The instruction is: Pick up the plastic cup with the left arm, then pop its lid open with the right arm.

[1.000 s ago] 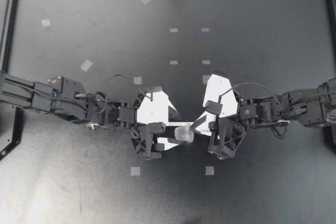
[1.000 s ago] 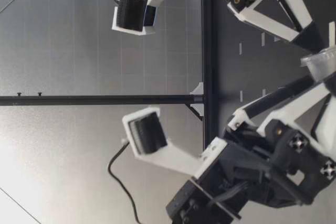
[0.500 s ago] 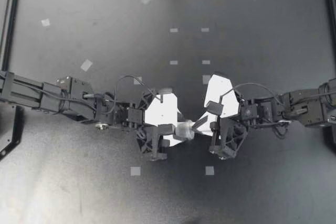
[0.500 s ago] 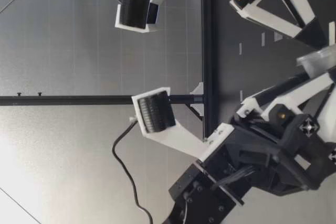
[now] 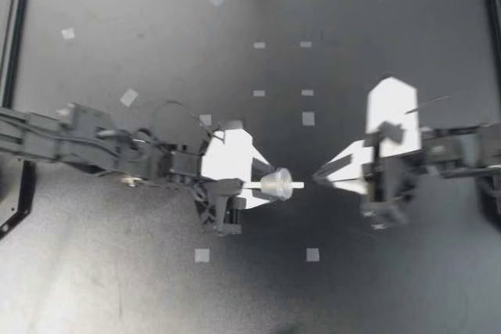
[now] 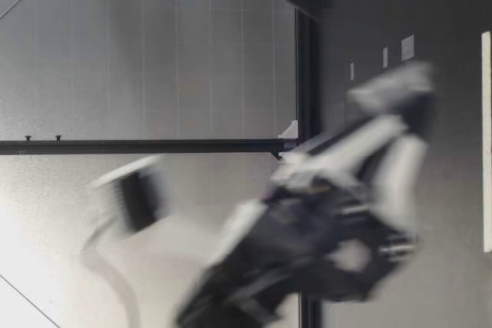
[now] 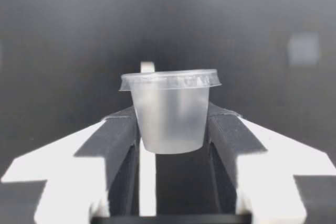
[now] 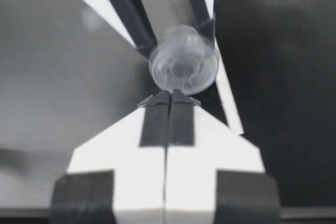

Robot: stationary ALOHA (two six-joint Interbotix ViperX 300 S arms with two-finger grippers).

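My left claw (image 5: 260,184) grips the small clear cup (image 5: 277,183) by its sides at centre frame, mouth facing my right claw (image 5: 318,175) — pinched fully closed, empty, just apart. I'd squeeze gently: thin walls could buckle or slip free.
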